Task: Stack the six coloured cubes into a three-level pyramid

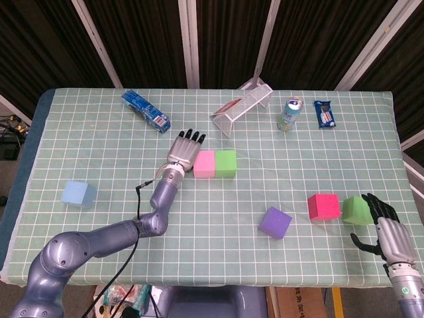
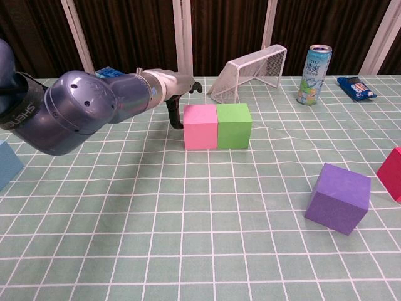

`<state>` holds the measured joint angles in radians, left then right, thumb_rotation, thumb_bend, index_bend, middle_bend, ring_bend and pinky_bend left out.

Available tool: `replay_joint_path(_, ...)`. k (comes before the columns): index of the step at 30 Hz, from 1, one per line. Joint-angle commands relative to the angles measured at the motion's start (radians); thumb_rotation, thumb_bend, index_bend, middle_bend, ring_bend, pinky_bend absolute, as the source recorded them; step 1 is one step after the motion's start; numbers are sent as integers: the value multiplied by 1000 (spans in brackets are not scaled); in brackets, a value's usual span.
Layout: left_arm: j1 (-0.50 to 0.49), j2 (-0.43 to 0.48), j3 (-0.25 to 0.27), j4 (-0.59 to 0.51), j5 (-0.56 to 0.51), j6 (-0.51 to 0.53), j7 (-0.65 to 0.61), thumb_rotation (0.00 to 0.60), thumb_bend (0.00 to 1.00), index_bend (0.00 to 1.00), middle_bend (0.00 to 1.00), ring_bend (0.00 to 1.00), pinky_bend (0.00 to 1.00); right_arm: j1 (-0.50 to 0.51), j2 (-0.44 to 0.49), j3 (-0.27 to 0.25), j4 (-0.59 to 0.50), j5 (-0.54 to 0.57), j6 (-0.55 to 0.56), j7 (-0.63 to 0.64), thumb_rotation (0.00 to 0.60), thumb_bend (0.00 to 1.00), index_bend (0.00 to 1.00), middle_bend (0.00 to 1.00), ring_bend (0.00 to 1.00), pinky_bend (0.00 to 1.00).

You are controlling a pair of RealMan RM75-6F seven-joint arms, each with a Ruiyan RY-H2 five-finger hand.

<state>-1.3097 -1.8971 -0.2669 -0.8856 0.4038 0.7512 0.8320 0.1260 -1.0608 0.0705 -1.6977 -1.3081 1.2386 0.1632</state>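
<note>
A pink cube (image 1: 203,163) (image 2: 200,126) and a green cube (image 1: 226,163) (image 2: 234,125) sit side by side, touching, at mid-table. My left hand (image 1: 184,150) (image 2: 173,88) holds nothing, its fingers stretched out against the pink cube's left side. A purple cube (image 1: 275,222) (image 2: 338,198) lies nearer the front. Further right stand a red cube (image 1: 323,206) (image 2: 393,172) and a second green cube (image 1: 356,209). My right hand (image 1: 389,233) is just right of that green cube, fingers apart and empty. A light-blue cube (image 1: 79,193) (image 2: 6,164) sits alone at the far left.
At the back lie a blue snack packet (image 1: 146,110), an upright goal (image 1: 242,108) (image 2: 250,72), a drink can (image 1: 289,114) (image 2: 315,66) and another blue packet (image 1: 324,113) (image 2: 356,88). The table's right edge is close to my right hand.
</note>
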Motion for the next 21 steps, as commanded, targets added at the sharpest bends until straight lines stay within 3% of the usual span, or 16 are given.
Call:
replay_joint_path(1, 4, 2, -1, -5, -1, 0, 3, 600, 376, 0, 63, 19, 118, 1, 1, -1, 0, 0, -2, -1, 600, 329, 0, 0, 0, 0)
replay_joint_path(10, 69, 84, 5, -136, 15, 65, -17, 600, 200, 0, 50, 19, 118, 2, 0, -2, -2, 0, -4, -4, 600, 329, 0, 0, 0, 0)
replay_joint_path(16, 203, 256, -11, -450, 107, 237, -138, 600, 139, 0, 36, 11, 96, -1, -2, -4, -8, -16, 9, -7, 600, 329, 0, 0, 0, 0)
replay_joint_path(21, 327, 404, 32, -685, 258, 384, -218, 600, 111, 0, 27, 0, 72, -6, -4, -2, -11, -25, 29, -10, 600, 329, 0, 0, 0, 0)
